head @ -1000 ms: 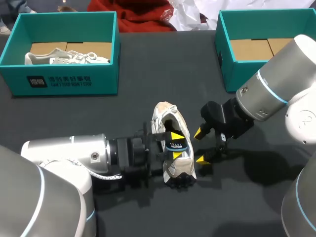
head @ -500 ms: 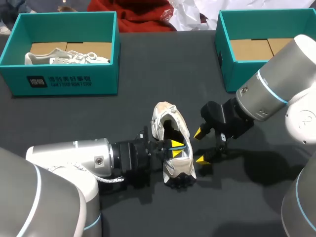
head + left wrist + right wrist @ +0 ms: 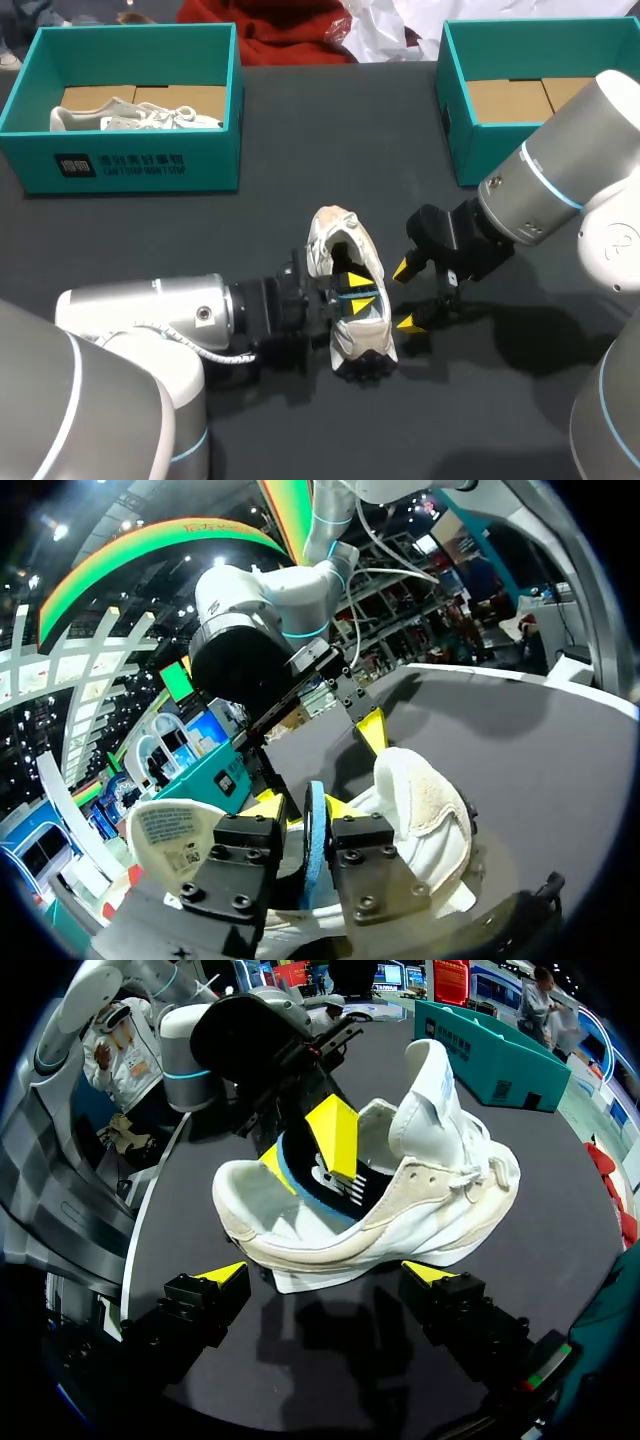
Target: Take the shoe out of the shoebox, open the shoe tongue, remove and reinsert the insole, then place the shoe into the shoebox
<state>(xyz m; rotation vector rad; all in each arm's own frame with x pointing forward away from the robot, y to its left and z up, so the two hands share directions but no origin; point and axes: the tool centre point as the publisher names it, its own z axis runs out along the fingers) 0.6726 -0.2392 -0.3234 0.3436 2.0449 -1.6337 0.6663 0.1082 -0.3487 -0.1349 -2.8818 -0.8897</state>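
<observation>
**Insole pinched in my left fingers, shoe out on the table**

My left gripper (image 3: 356, 292) reaches into the shoe (image 3: 366, 338) and is clamped on the blue-edged insole (image 3: 315, 845), which stands on edge. My right gripper (image 3: 405, 296) sits just beside the shoe, fingers spread wide. The shoe rests on the dark table (image 3: 300, 150), well apart from the teal shoebox (image 3: 465, 140).
</observation>
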